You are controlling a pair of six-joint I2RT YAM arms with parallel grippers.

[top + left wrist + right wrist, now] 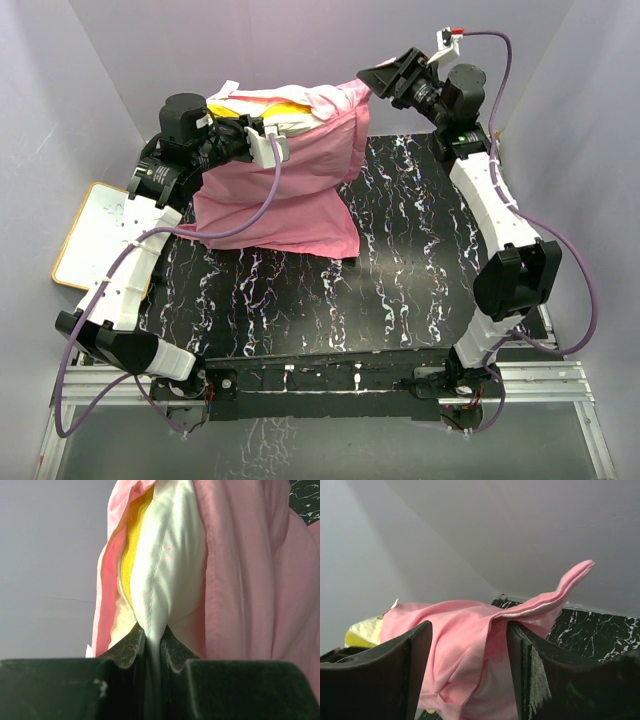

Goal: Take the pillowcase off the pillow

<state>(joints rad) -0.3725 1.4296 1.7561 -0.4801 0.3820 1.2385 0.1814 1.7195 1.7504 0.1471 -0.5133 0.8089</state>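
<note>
While my left end effector [153,632] is pinched almost fully together on a fold of white cloth from the pillow [170,570], my right end effector [470,626] stands wide apart, with the pillowcase [290,195] bunched between its fingers. One hem lies against the right-hand finger, and I cannot tell whether that is any real grip. Both are raised over the far part of the worktop [410,270]. The pillow sits there with its open end toward my left arm, its yellow band [132,545] showing between the white cloth and the pink edge. The pillowcase covers most of the pillow and hangs in a plain matte sheet down onto the black marbled surface, hiding the cushion's lower part from the overhead view. A pink corner [577,572] sticks up past my right fingers against the grey wall [520,525]. A white board [95,235] with a yellow frame lies off the left edge of the worktop, partly under my left arm. Purple cables [588,300] loop along both arms.
</note>
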